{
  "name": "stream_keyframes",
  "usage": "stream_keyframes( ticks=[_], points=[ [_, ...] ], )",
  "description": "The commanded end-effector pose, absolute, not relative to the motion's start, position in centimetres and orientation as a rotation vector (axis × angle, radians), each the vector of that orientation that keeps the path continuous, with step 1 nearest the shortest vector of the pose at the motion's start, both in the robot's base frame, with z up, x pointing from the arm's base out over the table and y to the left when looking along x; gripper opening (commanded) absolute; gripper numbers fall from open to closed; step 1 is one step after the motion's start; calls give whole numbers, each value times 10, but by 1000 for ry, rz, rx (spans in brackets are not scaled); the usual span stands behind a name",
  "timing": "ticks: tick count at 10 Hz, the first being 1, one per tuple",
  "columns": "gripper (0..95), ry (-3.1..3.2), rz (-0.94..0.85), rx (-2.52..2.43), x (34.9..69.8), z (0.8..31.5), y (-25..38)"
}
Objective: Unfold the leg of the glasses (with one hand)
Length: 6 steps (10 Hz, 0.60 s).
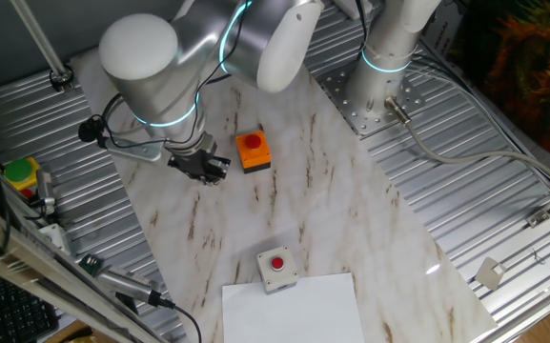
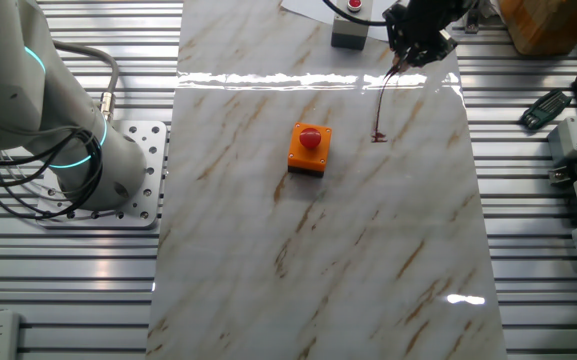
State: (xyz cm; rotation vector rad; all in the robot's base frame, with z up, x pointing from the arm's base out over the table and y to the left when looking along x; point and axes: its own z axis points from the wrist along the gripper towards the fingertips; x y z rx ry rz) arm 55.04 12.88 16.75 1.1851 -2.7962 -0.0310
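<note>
I work over a white marble-patterned tabletop (image 2: pixel 318 250) with brown veins, laid on a ribbed metal bench (image 1: pixel 484 191); glare streaks the marble in the other fixed view. My arm's base (image 1: pixel 379 90) is bolted to a plate at the marble's edge, with grey cables running off it.

My tool (image 2: pixel 420 48) hangs low over the marble, fingers pointing down. In one fixed view my tool (image 1: pixel 201 166) is a dark cluster and the glasses cannot be made out there at all. In the other fixed view the glasses (image 2: pixel 386 100) show as a thin dark reddish line, one slender leg running down from my fingertips to a small end near the marble. The leg appears to start right between my fingers, so I seem to be pinching the frame, but I cannot tell for sure whether the tool is clenched on it.

Counting what lies around: one orange box with a red button (image 2: pixel 309 148), near my tool on the marble; one grey box with a red button (image 1: pixel 276 269), well apart from my tool; one white sheet of paper (image 1: pixel 294 310) just beside that grey box. Off the marble sits one yellow box with a green button (image 1: pixel 22 178).
</note>
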Motion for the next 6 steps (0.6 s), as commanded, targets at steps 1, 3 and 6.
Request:
stream_keyframes(
  ticks=[1, 3, 6],
  points=[
    [0, -2798, -36, 1191, 550, 167, 128],
    [0, -2812, -44, 1194, 550, 167, 128],
    [0, -2847, -71, 1215, 549, 169, 129]
  ],
)
